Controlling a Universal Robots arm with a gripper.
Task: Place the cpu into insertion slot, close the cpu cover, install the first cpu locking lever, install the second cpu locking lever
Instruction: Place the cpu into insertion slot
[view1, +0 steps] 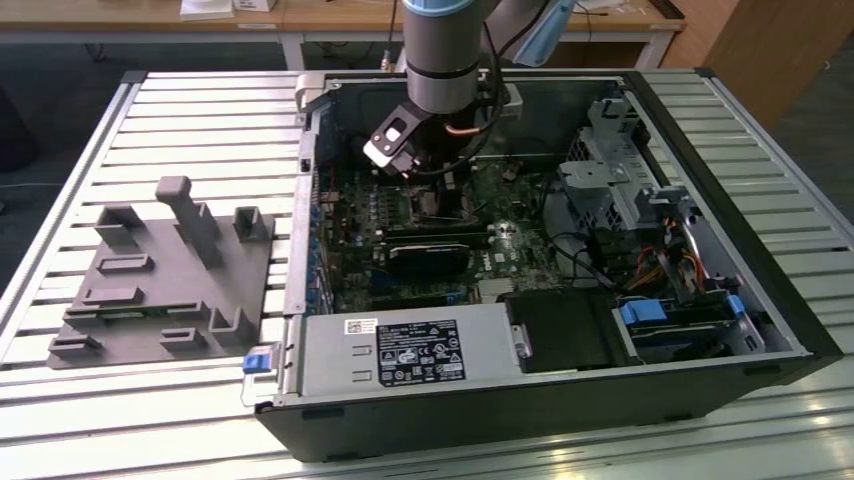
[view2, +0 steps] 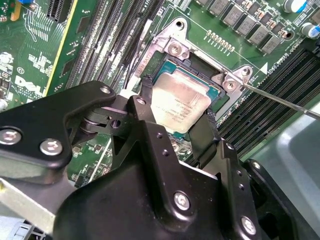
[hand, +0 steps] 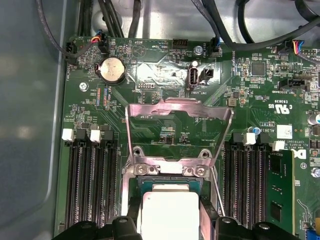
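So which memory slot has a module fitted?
The one holding the green memory module, outermost in the bank across the cpu from the coin cell. The other memory slots are bare black channels.

A: Outside the box?
B: A grey moulded rack (view1: 147, 290) lies on the slatted surface (view1: 200, 110), just beside the open computer case (view1: 534, 425), on the exterior view's left.
A: Inside?
B: A labelled power supply (view1: 407, 352) sits along the near wall, with a blue drive bracket (view1: 645, 312) towards the exterior view's right. In the first wrist view there is a coin battery (hand: 112, 69) on the green board, and banks of long black memory slots (hand: 92, 180) with one memory stick (hand: 281, 185) seated.
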